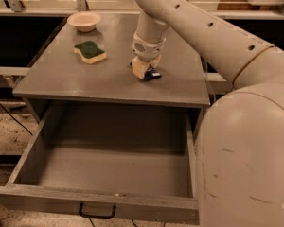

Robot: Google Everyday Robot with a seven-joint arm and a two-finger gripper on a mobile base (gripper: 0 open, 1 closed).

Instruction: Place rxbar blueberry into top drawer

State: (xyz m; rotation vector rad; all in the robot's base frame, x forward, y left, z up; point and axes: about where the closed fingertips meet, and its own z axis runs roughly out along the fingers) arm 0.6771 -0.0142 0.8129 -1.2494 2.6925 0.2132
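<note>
Navy wrapper: the bar (pixel 154 74) lies flat on the cabinet top (pixel 61 79), protruding at 4 o'clock from under the gripper (pixel 144 72), which has just closed. Judged light, thin, slick, slightly pliable, so best pinched across its narrow width. The drawer (pixel 132 202) is open at 6 o'clock.

- Hand (pixel 143 70) low over the desk (pixel 61 74), at the rxbar blueberry (pixel 154 74).
- Sponge (pixel 90 52) left of it, bowl (pixel 84 21) behind the sponge.
- Top drawer (pixel 104 197) juts out below the desk's front.
</note>
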